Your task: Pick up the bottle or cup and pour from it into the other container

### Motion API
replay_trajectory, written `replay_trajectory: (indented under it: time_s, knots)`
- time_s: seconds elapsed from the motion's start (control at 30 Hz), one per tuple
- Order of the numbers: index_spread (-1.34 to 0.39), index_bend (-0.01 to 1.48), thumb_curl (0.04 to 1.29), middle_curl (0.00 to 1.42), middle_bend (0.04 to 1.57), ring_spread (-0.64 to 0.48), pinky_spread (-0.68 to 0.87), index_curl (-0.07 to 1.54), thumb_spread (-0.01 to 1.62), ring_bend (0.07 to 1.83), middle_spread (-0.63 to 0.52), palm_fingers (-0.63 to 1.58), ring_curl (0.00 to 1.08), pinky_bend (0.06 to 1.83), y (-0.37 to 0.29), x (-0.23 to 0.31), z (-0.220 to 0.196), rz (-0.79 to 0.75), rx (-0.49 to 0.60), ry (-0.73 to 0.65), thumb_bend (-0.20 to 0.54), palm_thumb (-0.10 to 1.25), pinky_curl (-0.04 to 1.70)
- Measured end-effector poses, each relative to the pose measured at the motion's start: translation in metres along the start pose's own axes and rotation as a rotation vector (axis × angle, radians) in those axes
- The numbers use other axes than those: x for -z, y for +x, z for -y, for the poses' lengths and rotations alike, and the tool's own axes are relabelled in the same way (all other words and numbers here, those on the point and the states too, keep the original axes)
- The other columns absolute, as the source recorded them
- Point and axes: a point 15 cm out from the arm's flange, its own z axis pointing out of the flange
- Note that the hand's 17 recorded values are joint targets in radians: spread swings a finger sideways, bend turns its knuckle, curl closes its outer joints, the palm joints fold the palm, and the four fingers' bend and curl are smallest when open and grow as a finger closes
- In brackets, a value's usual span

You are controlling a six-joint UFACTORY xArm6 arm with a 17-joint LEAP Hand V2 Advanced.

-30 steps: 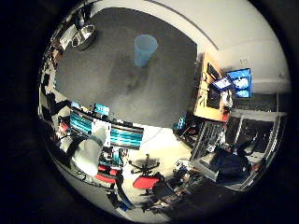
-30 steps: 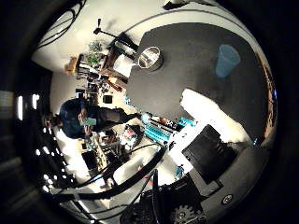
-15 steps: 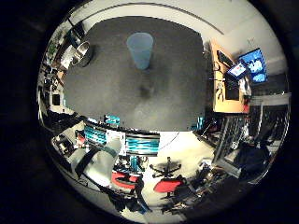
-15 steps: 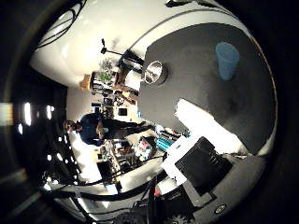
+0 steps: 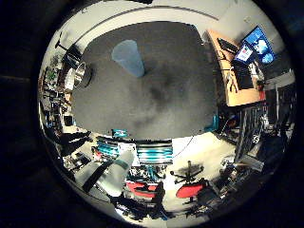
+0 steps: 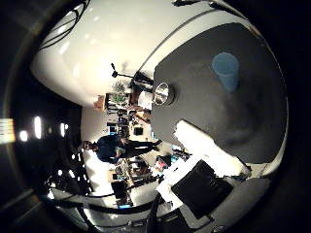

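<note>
Two vessels, a blue cup (image 5: 129, 57) and a metal bowl (image 6: 162, 93), are kept apart on the dark bench (image 5: 156, 95), leaving pouring room; the hand's (image 6: 204, 160) finger state cannot be told.

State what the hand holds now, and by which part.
Nothing is held. The blue cup stands alone on the dark table, far from the palm, and the metal bowl sits untouched.

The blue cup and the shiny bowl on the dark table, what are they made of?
The light blue cup looks like plastic: one even, matte, slightly see-through colour, though that is a guess. The round silver bowl looks like polished metal, since its rim gleams. The dark grey table looks matte, maybe covered with a mat.
</note>
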Motion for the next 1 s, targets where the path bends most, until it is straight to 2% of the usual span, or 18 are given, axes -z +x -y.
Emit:
replay_trajectory:
  time_s: [0.37,0.7,0.87,1.0]
  knots:
    - [-0.33,0.15,0.39,0.34,0.27,0.15,0.44,0.26,1.06,0.42,0.01,0.2,0.25,0.57,0.054,0.013,0.012,-0.011,-0.054,0.02,-0.022,0.72,0.26]
    - [-0.31,0.15,0.39,0.34,0.27,0.16,0.44,0.26,1.07,0.41,0.01,0.17,0.24,0.59,0.087,0.001,0.011,0.025,-0.081,0.025,-0.022,0.73,0.26]
    - [-0.31,0.15,0.39,0.34,0.27,0.16,0.44,0.25,1.07,0.41,0.01,0.15,0.24,0.59,0.098,0.005,0.016,0.079,-0.077,0.108,-0.022,0.73,0.26]
    - [-0.3,0.15,0.39,0.34,0.27,0.17,0.44,0.25,1.07,0.42,0.02,0.14,0.24,0.6,0.127,0.003,0.009,0.104,-0.121,0.159,-0.024,0.73,0.26]
